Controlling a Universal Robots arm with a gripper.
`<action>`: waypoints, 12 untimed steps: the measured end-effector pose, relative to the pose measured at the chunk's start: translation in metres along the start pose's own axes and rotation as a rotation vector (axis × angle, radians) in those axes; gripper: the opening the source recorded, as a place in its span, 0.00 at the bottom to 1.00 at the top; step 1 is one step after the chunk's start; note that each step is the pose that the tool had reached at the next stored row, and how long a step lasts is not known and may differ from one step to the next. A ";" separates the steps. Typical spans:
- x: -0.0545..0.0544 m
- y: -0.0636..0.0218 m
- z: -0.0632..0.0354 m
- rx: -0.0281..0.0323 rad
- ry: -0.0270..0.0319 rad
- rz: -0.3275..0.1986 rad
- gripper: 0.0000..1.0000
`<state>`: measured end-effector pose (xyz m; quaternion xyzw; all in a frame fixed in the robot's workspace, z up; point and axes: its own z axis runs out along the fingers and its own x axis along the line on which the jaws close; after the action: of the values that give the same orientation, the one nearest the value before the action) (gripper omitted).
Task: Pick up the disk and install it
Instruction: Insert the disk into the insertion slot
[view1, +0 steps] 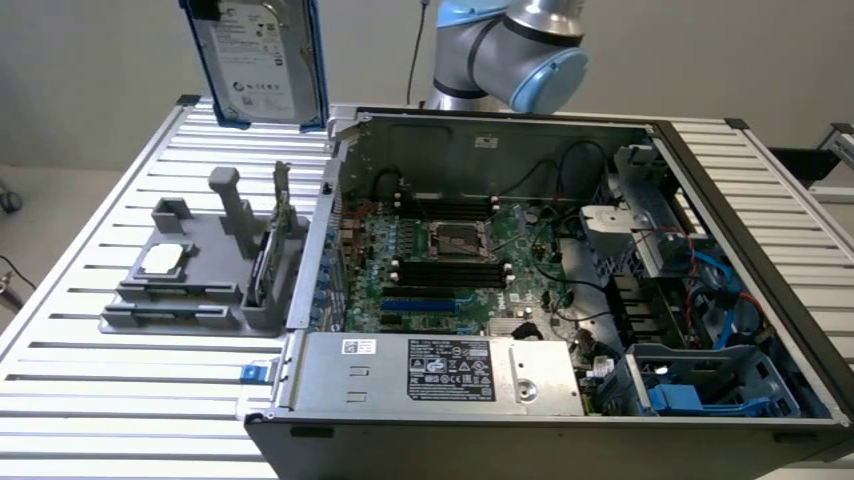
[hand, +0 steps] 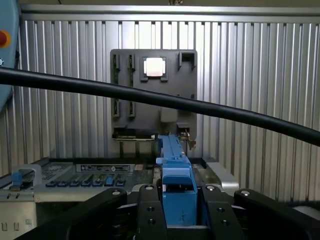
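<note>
We log black pincer (hand: 179, 212) pinching silver rectangular disk in blue plastic carrier (view1: 254, 60) by 1 thin edge, upright, high above ribbed metal surface (view1: 80, 300), clear of open grey computer case (view1: 534, 250). Risk: narrow hold lets disk pivot or slip, striking case wall.

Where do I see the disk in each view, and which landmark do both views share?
Exterior view: the disk hangs upright at the upper left, above the table.
Wrist view: the disk stands edge-on, clamped in the pincer.
Shared landmark: the square silver chip on the grey holder.
</note>
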<state>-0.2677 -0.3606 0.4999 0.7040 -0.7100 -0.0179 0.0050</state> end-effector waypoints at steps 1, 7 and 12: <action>0.002 -0.0035 -0.0002 -0.0009 0.0000 0.000 0.33; 0.012 -0.0303 -0.0053 -0.0049 0.0002 0.000 0.33; 0.019 -0.0526 -0.0100 -0.0088 0.0001 0.000 0.33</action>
<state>-0.2150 -0.3805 0.5079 0.7039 -0.7100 -0.0210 0.0081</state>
